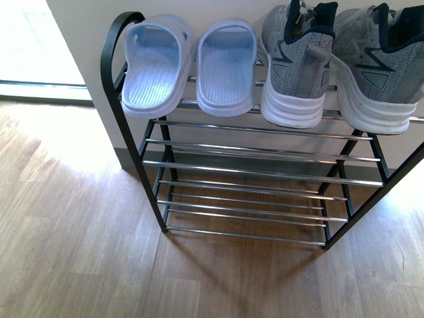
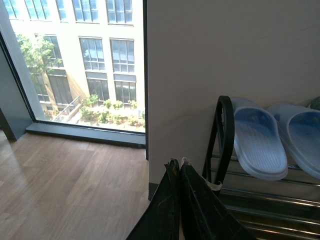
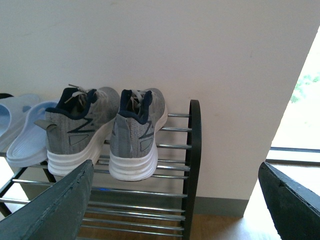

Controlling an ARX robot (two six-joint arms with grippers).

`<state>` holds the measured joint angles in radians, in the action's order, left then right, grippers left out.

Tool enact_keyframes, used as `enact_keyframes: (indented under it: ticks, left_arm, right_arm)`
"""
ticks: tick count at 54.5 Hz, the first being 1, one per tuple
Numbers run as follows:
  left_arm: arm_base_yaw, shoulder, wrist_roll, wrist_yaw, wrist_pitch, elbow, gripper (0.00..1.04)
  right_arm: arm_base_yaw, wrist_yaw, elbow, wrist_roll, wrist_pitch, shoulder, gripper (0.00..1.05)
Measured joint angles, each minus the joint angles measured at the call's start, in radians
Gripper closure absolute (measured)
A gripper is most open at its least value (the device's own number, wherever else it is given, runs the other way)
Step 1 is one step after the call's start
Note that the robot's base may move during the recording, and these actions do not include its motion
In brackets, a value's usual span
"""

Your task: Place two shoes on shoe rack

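We see the shoe rack (image 1: 252, 173) standing on a wood floor (image 1: 73, 245) against a pale wall (image 1: 86, 40), its chrome rods running between black side frames. All four shoes sit on the top tier, heels toward us and toes toward the wall. From the front view, the two pale blue slide sandals (image 1: 189, 66) lie side by side at the left end of the tier, just beside the curved black frame. To their right stand the two grey sneakers (image 1: 341, 63), white soles overhanging the front rod, dark collars up; the near sneaker sits just beside the right-hand sandal. The lower tiers carry only their rods.

Neither arm shows in the front view. In the left wrist view, our left end effector (image 2: 179, 167) is closed, its two dark fingers pressed together with nothing between them; it hangs off the left end of the rack, near the black frame, with the sandals (image 2: 275, 137) beyond it. A large window (image 2: 85, 60) to the side looks out onto a building and greenery.

In the right wrist view, our right end effector (image 3: 175, 200) is spread wide, one dark finger (image 3: 55, 210) at one edge of the picture and the other at the opposite edge, holding nothing. Between them we see the sneakers (image 3: 107, 132) on the top tier beside the rack's right-hand frame, with the edge of a sandal just beside them.
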<state>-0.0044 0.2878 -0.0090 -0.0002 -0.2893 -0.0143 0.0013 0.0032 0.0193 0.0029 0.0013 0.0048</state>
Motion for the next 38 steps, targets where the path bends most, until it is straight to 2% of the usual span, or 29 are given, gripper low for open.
enact_keyframes:
  ticks: [22, 28, 38]
  left_arm:
    - [0.0, -0.108, 0.0, 0.0, 0.109, 0.0, 1.03]
    - [0.0, -0.222, 0.001, 0.0, 0.259, 0.0, 1.03]
    - [0.002, -0.27, 0.001, 0.0, 0.29, 0.0, 1.03]
  right_arm:
    - [0.0, 0.0, 0.0, 0.0, 0.0, 0.0, 0.09]
    - [0.0, 0.0, 0.0, 0.0, 0.0, 0.0, 0.09]
    - [0.0, -0.002, 0.0, 0.0, 0.0, 0.0, 0.09]
